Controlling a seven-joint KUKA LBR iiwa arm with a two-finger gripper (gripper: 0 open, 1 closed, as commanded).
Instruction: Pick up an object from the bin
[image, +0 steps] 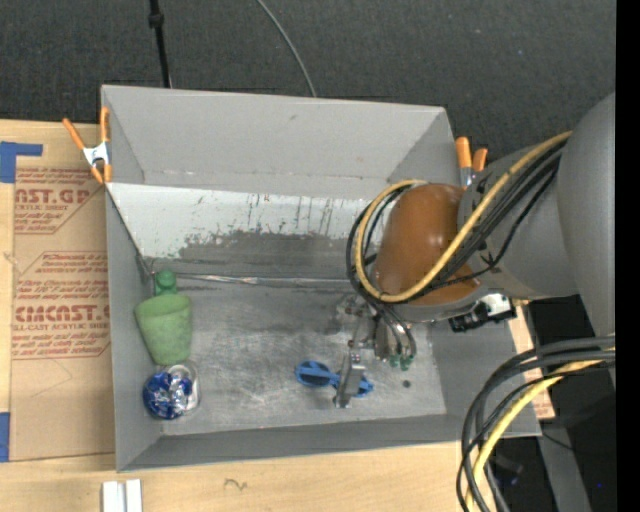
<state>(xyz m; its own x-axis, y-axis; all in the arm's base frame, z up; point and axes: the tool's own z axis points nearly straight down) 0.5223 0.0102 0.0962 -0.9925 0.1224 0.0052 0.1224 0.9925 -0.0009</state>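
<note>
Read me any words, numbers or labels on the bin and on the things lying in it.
None can be read. No letters, numbers or signs show on the green cup-shaped thing, the blue and white ball, the small blue thing or the grey walls of the bin, which bear only scuff marks.

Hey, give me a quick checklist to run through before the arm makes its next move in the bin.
1. Tool down near the bin floor, at the small blue thing: ok.
2. Small blue thing actually held: cannot tell.
3. Small blue thing lying alone, nothing heaped on it: ok.
4. Green soft thing and blue-and-white ball far off at the left side, out of the way: ok.
5. Tool apart from the near bin wall: ok, though close.
</note>
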